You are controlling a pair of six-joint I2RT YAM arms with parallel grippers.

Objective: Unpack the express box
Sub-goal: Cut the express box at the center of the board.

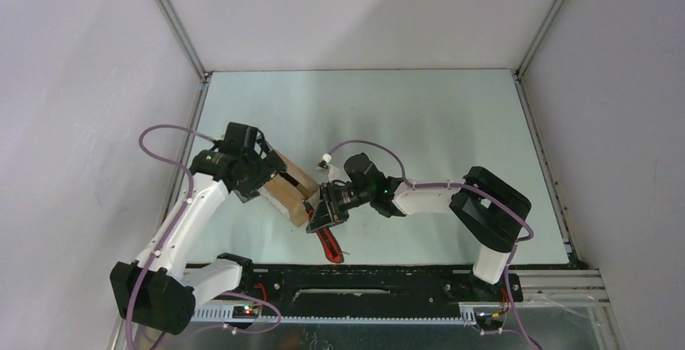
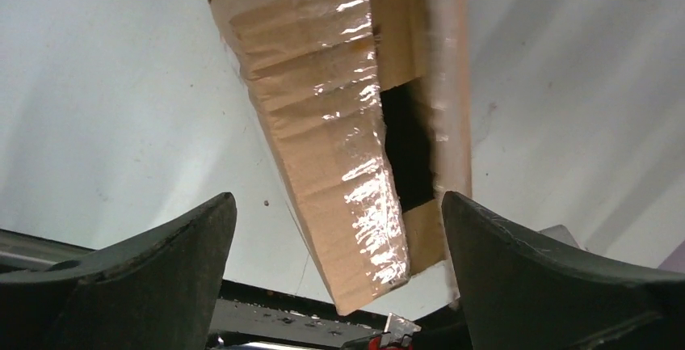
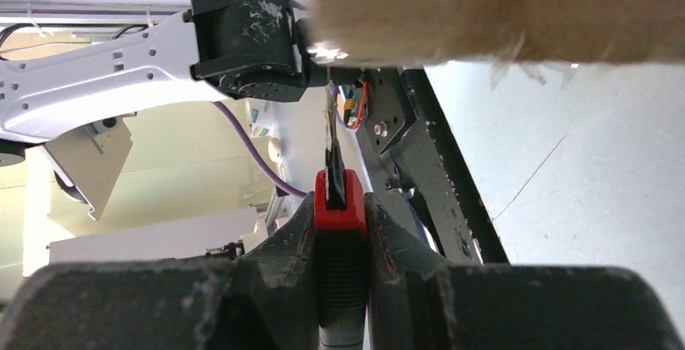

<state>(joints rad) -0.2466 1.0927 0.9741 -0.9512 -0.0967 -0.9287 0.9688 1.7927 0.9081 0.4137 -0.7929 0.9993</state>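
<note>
**On the desk, left of centre: a taped carton with a knife at its edge**

At about 9 o'clock from the middle of the desk (image 1: 420, 124) lies the express box (image 1: 287, 188), a small brown carton tilted on a diagonal. Its long side runs from 10 o'clock toward 4 o'clock in the overhead view. Shiny clear tape covers one broad face. In the left wrist view a dark slot gapes between two cardboard panels. The inside is black, and nothing within it can be made out.

The left end effector (image 1: 258, 174) sits at the box's 10 o'clock end, released. Its two dark fingers (image 2: 161, 261) stand wide apart, with the carton in the space ahead of them. On the left finger's side there is bare desk between finger and cardboard. On the other side the gap is too narrow to judge.

The right end effector (image 1: 327, 217) sits at the box's 4 o'clock end, clenched on a red-and-black utility knife (image 3: 339, 204). Its handle is pinched between the pads. The thin blade points up toward the blurred brown underside of the carton. Whether the tip touches the cardboard cannot be told.
</note>
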